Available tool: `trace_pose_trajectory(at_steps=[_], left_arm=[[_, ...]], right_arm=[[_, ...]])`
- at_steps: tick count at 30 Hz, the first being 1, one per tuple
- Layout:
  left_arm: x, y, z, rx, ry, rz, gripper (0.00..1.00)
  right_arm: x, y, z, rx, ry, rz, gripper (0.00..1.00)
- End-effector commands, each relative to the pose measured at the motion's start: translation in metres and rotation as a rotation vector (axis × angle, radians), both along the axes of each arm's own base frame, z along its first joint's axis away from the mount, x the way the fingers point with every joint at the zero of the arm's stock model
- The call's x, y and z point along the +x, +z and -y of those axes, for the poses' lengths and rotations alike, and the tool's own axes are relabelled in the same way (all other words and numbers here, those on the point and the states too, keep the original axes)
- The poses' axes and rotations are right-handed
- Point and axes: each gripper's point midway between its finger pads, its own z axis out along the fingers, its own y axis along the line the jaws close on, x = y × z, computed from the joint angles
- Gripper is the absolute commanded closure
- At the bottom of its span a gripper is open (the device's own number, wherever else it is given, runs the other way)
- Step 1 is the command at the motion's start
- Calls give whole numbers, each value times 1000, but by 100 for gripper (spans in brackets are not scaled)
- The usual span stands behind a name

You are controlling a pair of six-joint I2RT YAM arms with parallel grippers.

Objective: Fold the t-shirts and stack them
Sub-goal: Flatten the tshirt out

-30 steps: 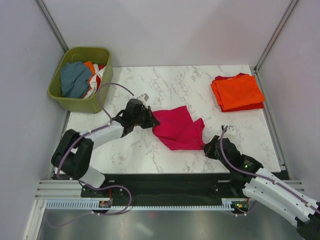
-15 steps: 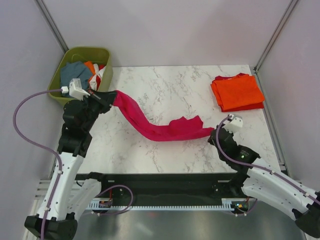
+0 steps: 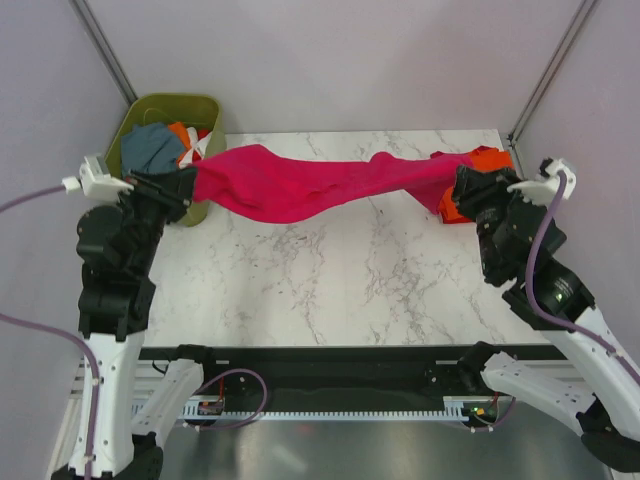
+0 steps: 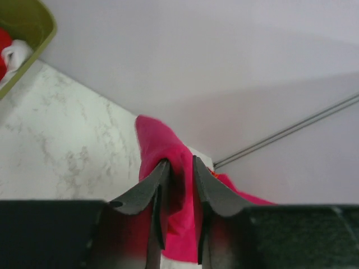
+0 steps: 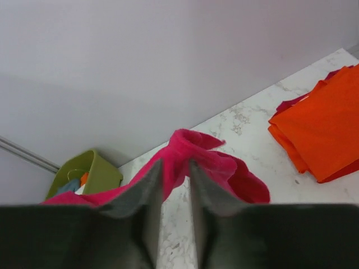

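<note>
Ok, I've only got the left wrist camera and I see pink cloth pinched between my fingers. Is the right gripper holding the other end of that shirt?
Observer: Yes. From above, the right gripper is closed on the far end of the magenta-pink shirt.
Operator: And is the shirt spread out flat?
Observer: No. It runs as a bunched band from the left gripper to the right one, across the back of the table.
Operator: Is anything folded already?
Observer: A folded orange shirt lies on a red shirt at the table's far right corner, just beyond the right gripper.
</note>
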Motion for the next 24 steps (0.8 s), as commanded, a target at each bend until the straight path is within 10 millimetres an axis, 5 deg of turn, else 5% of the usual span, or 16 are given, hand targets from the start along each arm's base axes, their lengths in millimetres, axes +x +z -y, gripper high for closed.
trace_pose_trajectory(at_steps=[1, 2, 3, 4, 6, 9, 13, 24], left_arm=[[-17, -91, -10, -47, 55, -183, 67], [-39, -103, -14, -77, 72, -181, 43], [-41, -153, -15, -79, 85, -272, 8], [-49, -165, -17, -83, 93, -269, 0], [-67, -188, -21, -74, 104, -235, 0], [-76, -191, -22, -15, 96, -194, 0], [-63, -209, -11, 33, 28, -291, 0], [-14, -248, 31, 59, -192, -470, 0]], right_arm=[[-12, -98, 8, -71, -3, -174, 61], [-27, -114, 12, 18, 18, -185, 48], [-33, -135, 12, 35, 32, -212, 38], [-39, -179, 14, 17, 32, -277, 24], [-53, -195, 18, 61, 63, -261, 16], [-58, -216, 22, -9, 80, -279, 15], [-48, -218, 6, -133, 144, -346, 20], [24, -255, -31, -485, 122, -553, 30]])
